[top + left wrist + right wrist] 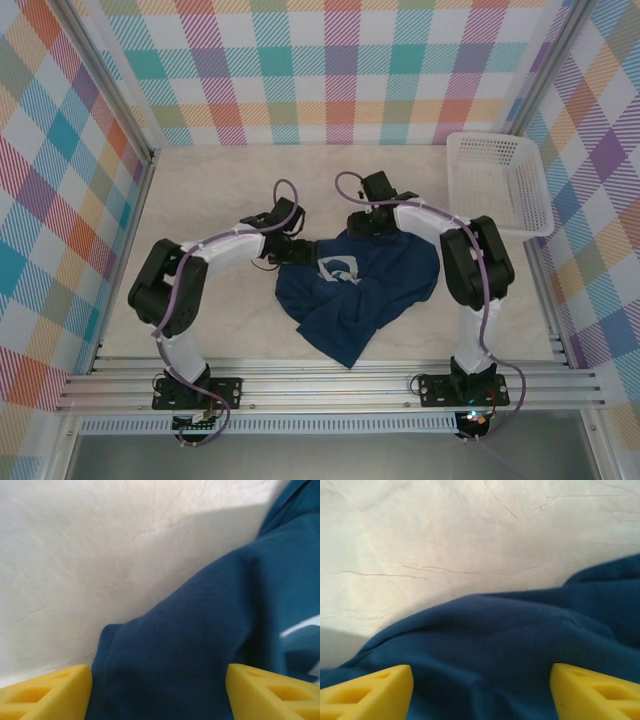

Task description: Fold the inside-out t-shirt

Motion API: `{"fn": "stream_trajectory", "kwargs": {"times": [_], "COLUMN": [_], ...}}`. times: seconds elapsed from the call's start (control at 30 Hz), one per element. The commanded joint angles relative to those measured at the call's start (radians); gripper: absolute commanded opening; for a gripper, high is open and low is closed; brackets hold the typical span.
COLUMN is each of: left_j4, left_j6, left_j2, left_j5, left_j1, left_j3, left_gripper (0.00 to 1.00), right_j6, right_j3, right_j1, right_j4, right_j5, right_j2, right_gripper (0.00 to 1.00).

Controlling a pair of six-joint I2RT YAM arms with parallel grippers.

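Top external view: the inside-out t-shirt [365,290], dark navy, is shown lying crumpled on the pale table [220,180]. A pale ring-shaped print [338,268] is turned upward near the garment's far-left portion, and one corner of cloth is drawn out toward the near side. The left gripper [293,250] is placed at the t-shirt's far-left edge, and the right gripper [362,224] at its far edge, just right of the print. A white mesh basket [500,185] is seen well apart from the t-shirt, to its far right.

Left wrist view: the left gripper [160,692] is seen with its yellow fingers [45,690] spread wide at the lower corners of the frame. Navy cloth lies between and beyond them, and nothing is clamped. A pale streak of the print [300,627] is visible on the cloth at the right, while bare table is exposed to the left of the t-shirt's edge.

Right wrist view: the right gripper [480,692] is likewise shown open, its yellow fingers [365,690] set far apart. A rounded fold of the t-shirt [495,640] is spread between and ahead of them, with no cloth pinched. Bare table is exposed beyond the fold's far edge.
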Motion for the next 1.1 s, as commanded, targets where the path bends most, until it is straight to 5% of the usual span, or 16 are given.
{"fn": "stream_trajectory", "kwargs": {"times": [0.0,0.07,0.23,0.3,0.57,0.73,0.93,1.07], "left_j4": [0.018,0.044,0.07,0.074,0.109,0.223,0.316,0.278], "left_j6": [0.013,0.005,0.008,0.012,0.036,0.059,0.03,0.007], "left_j2": [0.036,0.055,0.054,0.038,-0.214,-0.415,-0.643,-0.73], "left_j5": [0.076,0.104,0.083,0.068,-0.001,0.063,0.226,0.319], "left_j1": [0.007,0.007,0.018,0.036,0.116,0.116,0.09,-0.003], "left_j3": [0.046,0.043,0.061,0.086,0.266,0.239,-0.089,-0.368], "left_gripper": [0.65,0.53,0.09,0.0,0.0,0.0,0.04,0.19], "right_j6": [-0.026,-0.019,-0.008,-0.01,-0.067,-0.086,0.01,0.135], "right_j3": [0.072,0.102,0.153,0.182,0.368,0.372,-0.012,-0.389], "right_j1": [-0.006,-0.009,-0.054,-0.078,-0.138,-0.142,-0.141,-0.141], "right_j4": [-0.037,-0.036,-0.002,0.015,0.056,0.09,0.131,0.062], "right_j5": [0.016,0.011,-0.026,-0.05,-0.127,-0.181,-0.257,-0.246], "right_j2": [0.065,0.109,0.137,0.118,-0.127,-0.341,-0.643,-0.841], "right_gripper": [0.74,0.67,0.18,0.01,0.0,0.0,0.0,0.1]}}
